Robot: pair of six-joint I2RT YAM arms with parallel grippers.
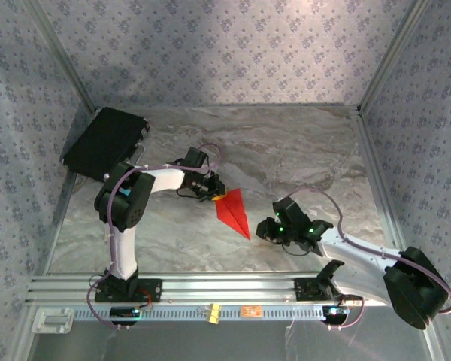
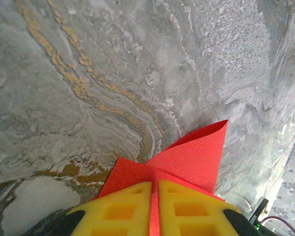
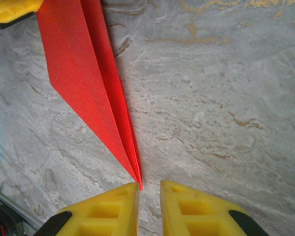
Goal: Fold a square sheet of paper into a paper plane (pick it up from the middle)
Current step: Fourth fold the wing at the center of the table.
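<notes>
The red sheet is folded into a narrow pointed paper plane [image 1: 233, 212] lying on the marble table, nose toward the front right. My left gripper [image 1: 216, 194] is shut on its wide rear end. In the left wrist view the red paper [image 2: 187, 157] runs between the closed yellow fingers [image 2: 118, 211], and one flap curls up beyond them. My right gripper [image 1: 264, 229] is at the nose. In the right wrist view its jaws [image 3: 149, 196] stand slightly apart. The plane's tip [image 3: 139, 183] lies just short of the fingers and is not pinched.
A black rectangular case [image 1: 105, 139] lies at the back left corner. An aluminium rail [image 1: 210, 289] carrying both arm bases runs along the front edge, with a small orange tag [image 1: 249, 310] below it. Patterned walls close in the table on three sides.
</notes>
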